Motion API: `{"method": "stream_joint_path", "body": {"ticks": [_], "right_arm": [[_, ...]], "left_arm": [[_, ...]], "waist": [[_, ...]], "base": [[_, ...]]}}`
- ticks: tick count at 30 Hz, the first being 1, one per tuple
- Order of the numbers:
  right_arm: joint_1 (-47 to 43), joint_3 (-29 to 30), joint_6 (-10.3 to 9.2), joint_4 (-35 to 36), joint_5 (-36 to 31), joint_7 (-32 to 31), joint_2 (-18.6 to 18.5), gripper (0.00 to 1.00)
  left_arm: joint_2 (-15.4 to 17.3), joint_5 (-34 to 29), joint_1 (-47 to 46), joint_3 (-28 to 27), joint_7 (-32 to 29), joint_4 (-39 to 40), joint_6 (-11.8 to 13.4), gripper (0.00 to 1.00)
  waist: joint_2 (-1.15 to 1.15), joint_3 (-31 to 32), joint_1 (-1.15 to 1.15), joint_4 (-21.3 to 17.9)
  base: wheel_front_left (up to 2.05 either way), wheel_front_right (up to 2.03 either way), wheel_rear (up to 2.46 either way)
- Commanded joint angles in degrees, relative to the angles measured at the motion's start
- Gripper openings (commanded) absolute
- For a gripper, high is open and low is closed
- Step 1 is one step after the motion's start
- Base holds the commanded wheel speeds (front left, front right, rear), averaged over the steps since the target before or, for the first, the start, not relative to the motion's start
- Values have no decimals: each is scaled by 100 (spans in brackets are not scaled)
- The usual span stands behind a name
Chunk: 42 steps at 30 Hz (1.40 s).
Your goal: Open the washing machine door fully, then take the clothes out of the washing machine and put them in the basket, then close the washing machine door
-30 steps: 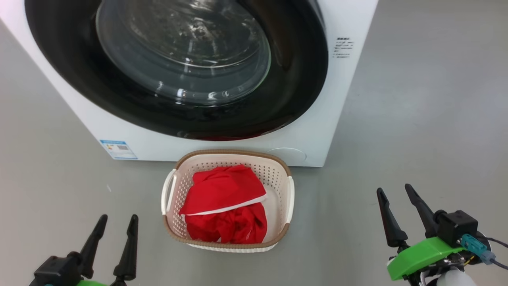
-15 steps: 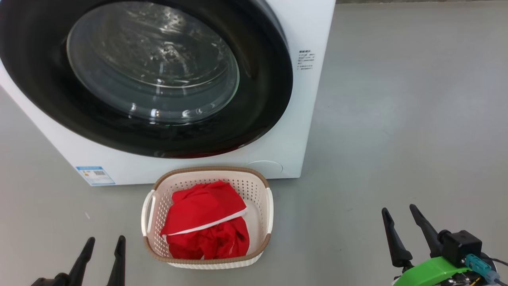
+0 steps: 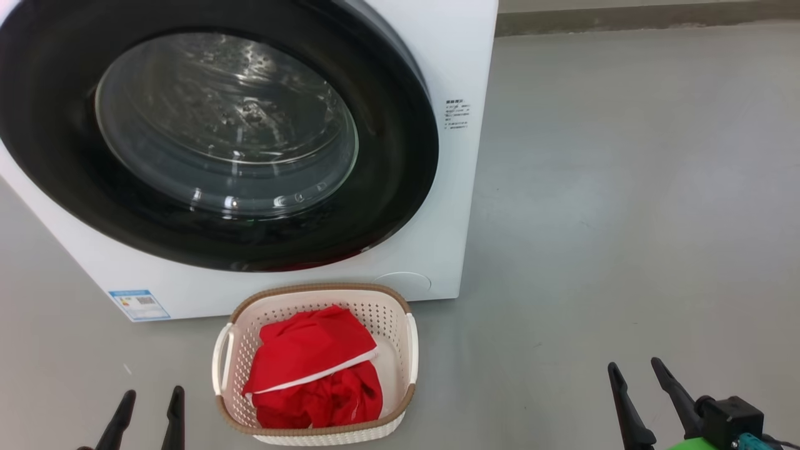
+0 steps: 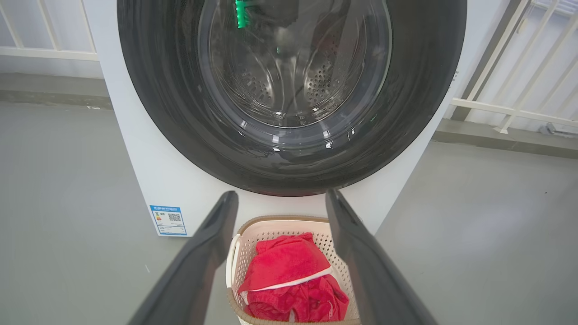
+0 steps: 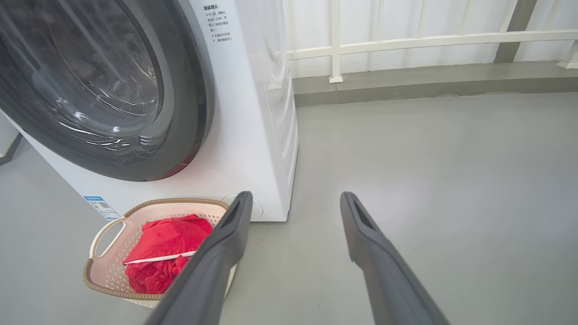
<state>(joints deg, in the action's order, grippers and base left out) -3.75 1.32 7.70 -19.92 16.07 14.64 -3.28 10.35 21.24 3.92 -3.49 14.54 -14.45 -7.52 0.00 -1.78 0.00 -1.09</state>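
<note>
The white washing machine (image 3: pixel 465 69) stands at the left with its door (image 3: pixel 390 187) flat against the front, black rim around the clear window. On the floor just in front of it sits the cream basket (image 3: pixel 319 289), holding red clothes (image 3: pixel 306 350) with white trim. My left gripper (image 3: pixel 154 392) is open at the lower left, left of the basket and apart from it. My right gripper (image 3: pixel 634 364) is open at the lower right over bare floor. In the left wrist view the left gripper (image 4: pixel 281 193) frames the basket (image 4: pixel 253 223) and clothes (image 4: pixel 289 271). The right gripper (image 5: pixel 295 194) points past the machine's corner (image 5: pixel 271 149).
A grey floor (image 3: pixel 625 219) spreads to the right of the machine. A white railing (image 5: pixel 406 40) on a low grey kerb (image 5: pixel 429 85) runs behind. A small blue label (image 3: pixel 139 304) marks the machine's lower left front.
The head camera has shifted, so the machine and basket sit lower and further left in the picture and both grippers show lower. My right gripper has moved further right, away from the basket; both grippers stay open.
</note>
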Motion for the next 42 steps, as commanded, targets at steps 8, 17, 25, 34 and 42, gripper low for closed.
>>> {"method": "stream_joint_path", "body": {"ticks": [8, 17, 25, 34, 42], "right_arm": [[-98, -2, -21, 179, 18, 36, -77, 100], [-160, 45, -21, 191, 5, 36, -73, 100], [-197, 92, -21, 216, 0, 36, -63, 100], [-208, 53, -21, 232, -9, 36, -51, 100], [-215, 151, 1, -271, 8, -4, 87, 0]], "left_arm": [[98, -82, 4, -282, 46, 167, 3, 100], [65, -120, 20, -294, 46, 171, 3, 100], [66, -178, 23, -249, 46, 171, 3, 100], [50, -148, 29, -207, 46, 156, 3, 100], [-262, -146, 106, 48, -45, -334, 0, 0]], "waist": [[0, 97, 0, -93], [0, 133, 0, -107], [0, 143, 0, -43], [0, 135, 0, -8], [0, 133, 0, -6]], "base": [[0, 0, 0], [0, 0, 0], [0, 0, 0], [0, 0, 0], [0, 0, 0]]}}
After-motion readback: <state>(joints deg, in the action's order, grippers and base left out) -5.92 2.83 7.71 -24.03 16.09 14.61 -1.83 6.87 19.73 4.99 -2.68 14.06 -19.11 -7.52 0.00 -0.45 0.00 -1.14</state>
